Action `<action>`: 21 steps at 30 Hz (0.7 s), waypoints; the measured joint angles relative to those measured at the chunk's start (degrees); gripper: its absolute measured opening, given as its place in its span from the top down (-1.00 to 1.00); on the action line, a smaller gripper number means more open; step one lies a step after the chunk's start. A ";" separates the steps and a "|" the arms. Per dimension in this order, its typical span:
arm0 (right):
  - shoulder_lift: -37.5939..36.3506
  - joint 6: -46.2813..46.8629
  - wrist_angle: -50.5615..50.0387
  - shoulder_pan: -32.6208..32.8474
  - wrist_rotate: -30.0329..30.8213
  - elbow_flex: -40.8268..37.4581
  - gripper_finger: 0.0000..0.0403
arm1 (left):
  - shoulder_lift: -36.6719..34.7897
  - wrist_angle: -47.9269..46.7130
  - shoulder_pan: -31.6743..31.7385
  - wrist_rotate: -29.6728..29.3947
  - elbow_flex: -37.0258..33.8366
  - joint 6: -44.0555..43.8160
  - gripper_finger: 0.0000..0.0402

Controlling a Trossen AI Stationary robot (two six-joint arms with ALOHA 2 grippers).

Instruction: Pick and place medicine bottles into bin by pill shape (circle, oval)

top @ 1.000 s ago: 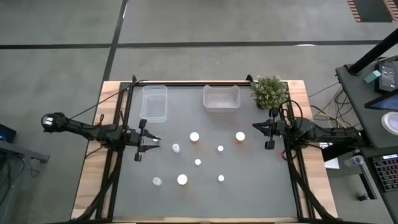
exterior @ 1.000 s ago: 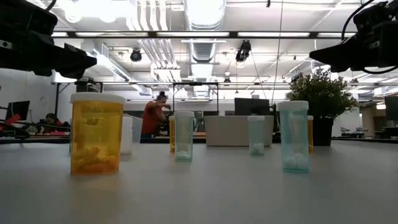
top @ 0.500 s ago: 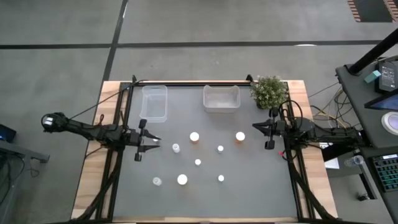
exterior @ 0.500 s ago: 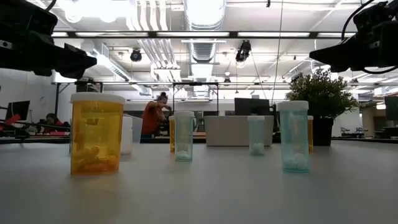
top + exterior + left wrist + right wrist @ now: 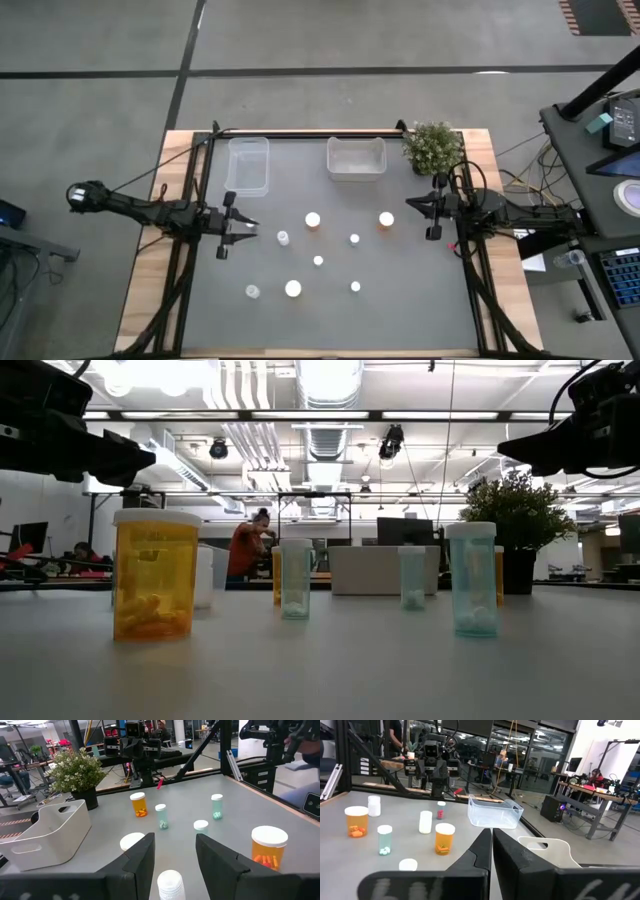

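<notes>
The table [image 5: 200,330] carries two bins along its far edge, the clear left bin [image 5: 248,166] and the white right bin [image 5: 356,158], with a potted plant [image 5: 433,147] at the far right corner, and nothing lies in either bin yet, so the sorting looks not begun. The left gripper [image 5: 243,236] hangs over the left side of the table with its fingers apart and empty; the right gripper [image 5: 414,204] waits at the right side, fingers pressed together. The medicine bottles stand scattered mid-table, well apart from the bins: three orange ones [image 5: 313,220] [image 5: 386,219] [image 5: 293,289] and smaller pale ones, the nearest to the left gripper just beside it [image 5: 283,238]. The main risk is a wrong bin, since pill shape is hard to read through the bottles and the bins show no label. The small bottles are light and tall, so a finger coming in off-centre could tip one and set it rolling across the table. Narrow round bodies may also slip from a loose pinch
</notes>
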 joint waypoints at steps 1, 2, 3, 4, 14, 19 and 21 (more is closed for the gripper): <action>0.01 0.00 0.00 0.01 -0.01 0.01 0.96 | -0.01 0.00 0.00 -0.01 0.00 0.00 0.36; -0.01 0.00 0.02 0.01 0.00 0.00 0.96 | 0.00 0.00 0.00 -0.02 0.00 0.00 0.36; -0.01 0.01 0.02 0.02 0.00 0.00 0.96 | -0.02 0.02 0.00 -0.03 0.00 0.00 0.36; 0.01 0.70 0.02 0.02 -0.05 0.00 0.96 | 0.00 0.28 0.00 -0.15 0.00 0.00 0.36; -0.01 48.46 1.18 -0.02 4.13 0.00 0.96 | 0.04 3.21 -0.06 -0.49 0.00 -4.88 0.36; -0.01 48.19 1.16 -0.02 4.44 0.00 0.96 | 0.93 13.81 -0.11 0.39 0.00 -20.74 0.36; 0.01 48.02 1.16 -0.02 4.44 0.00 0.96 | 1.37 19.10 -0.11 0.35 0.00 -20.79 0.36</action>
